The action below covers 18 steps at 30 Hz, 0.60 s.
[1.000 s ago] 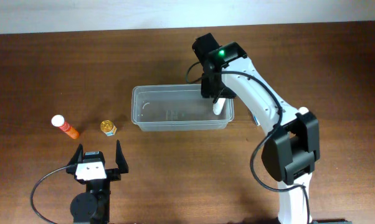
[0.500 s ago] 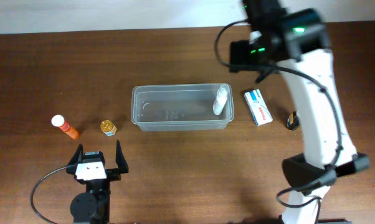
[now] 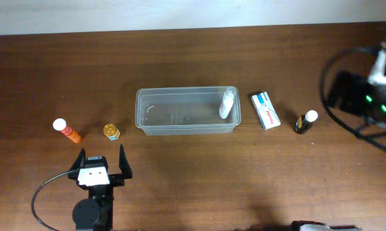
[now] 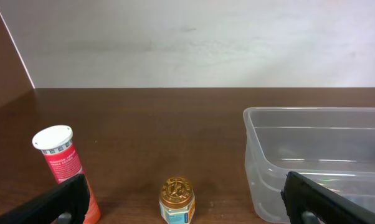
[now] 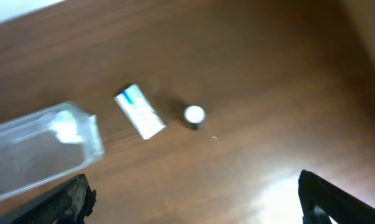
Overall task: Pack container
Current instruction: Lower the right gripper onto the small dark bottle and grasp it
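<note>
our right gripper [image 5: 200, 208] has retreated to the right edge of the table [image 3: 180, 186], splayed, empty; the small white bottle [image 3: 226, 104] rests packed in the clear rectangular plastic tub [image 3: 174, 90] nearer the far edge; left gripper [image 3: 102, 160] splayed

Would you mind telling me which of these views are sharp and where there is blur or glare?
Overhead: sharp and evenly lit over the container, though the right arm at the edge is smeared. Left wrist: crisp, the white-capped tube and small gold-capped jar in focus. Right wrist: motion-blurred throughout, with a bright glare patch on the table.
</note>
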Motion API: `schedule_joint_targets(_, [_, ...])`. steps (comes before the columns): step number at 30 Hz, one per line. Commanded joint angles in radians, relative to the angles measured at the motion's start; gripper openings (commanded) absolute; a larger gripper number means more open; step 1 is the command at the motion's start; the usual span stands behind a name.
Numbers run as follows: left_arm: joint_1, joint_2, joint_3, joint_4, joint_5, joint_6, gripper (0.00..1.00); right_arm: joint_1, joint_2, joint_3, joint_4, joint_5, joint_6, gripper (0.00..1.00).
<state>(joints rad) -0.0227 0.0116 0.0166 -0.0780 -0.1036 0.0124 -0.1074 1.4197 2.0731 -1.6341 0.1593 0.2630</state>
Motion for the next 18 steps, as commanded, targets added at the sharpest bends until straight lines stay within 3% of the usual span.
schedule_joint_targets(1, [0.006,-0.006,-0.007,0.003,0.01,0.019,0.99,-0.092,-0.011,-0.21,0.08,-0.048,0.01,0.98])
schedule_joint_targets(9, [0.006,-0.006,-0.007,0.003,0.01,0.019,0.99,-0.109,0.094,-0.556,0.339,-0.158,-0.066,0.98])
schedule_joint_targets(18, [0.006,-0.006,-0.007,0.003,0.01,0.019,0.99,-0.109,0.271,-0.611,0.452,-0.193,-0.076,0.98])
